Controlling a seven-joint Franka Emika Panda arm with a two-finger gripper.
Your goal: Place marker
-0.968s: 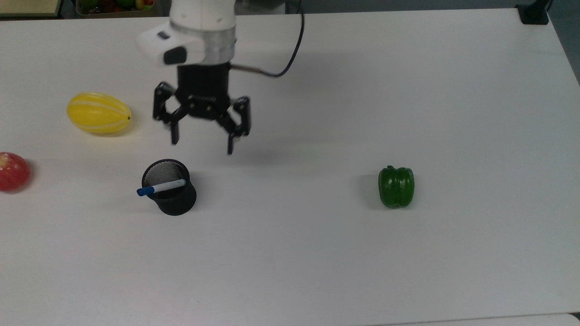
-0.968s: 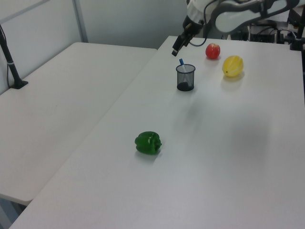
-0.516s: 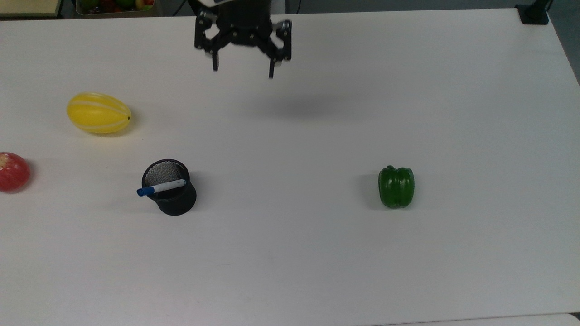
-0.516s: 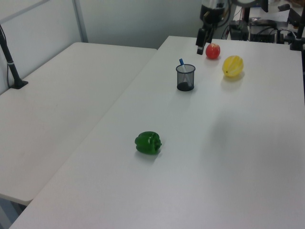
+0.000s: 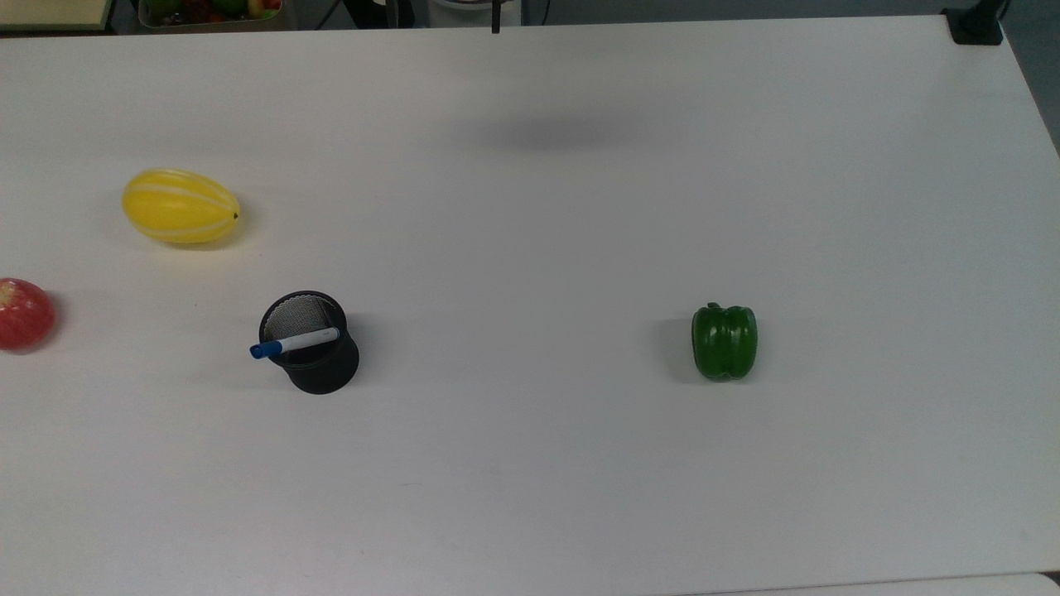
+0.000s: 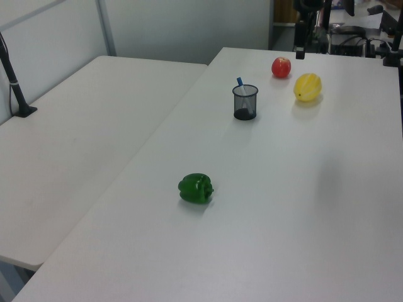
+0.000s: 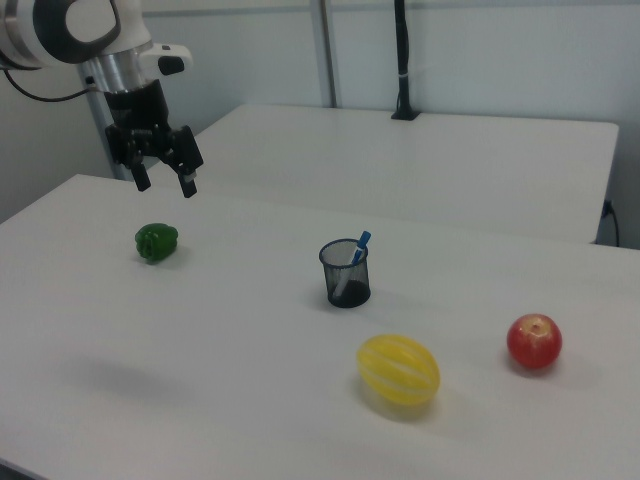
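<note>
The marker stands slanted inside a black mesh cup on the white table, its blue cap poking over the rim toward the top view's left. In the left view the marker's cap sticks up from the cup; in the right view the marker leans out of the cup. My gripper hangs open and empty high above the table at the right view's upper left, far from the cup. One of its fingertips reaches into the top view's upper edge.
A green pepper lies toward the top view's right. A yellow striped melon and a red apple sit at the top view's left. A second white table adjoins on the left view's left.
The open gripper has pulled away from above the cup, rising and retreating to the top view's upper edge. The marker and cup have not moved.
</note>
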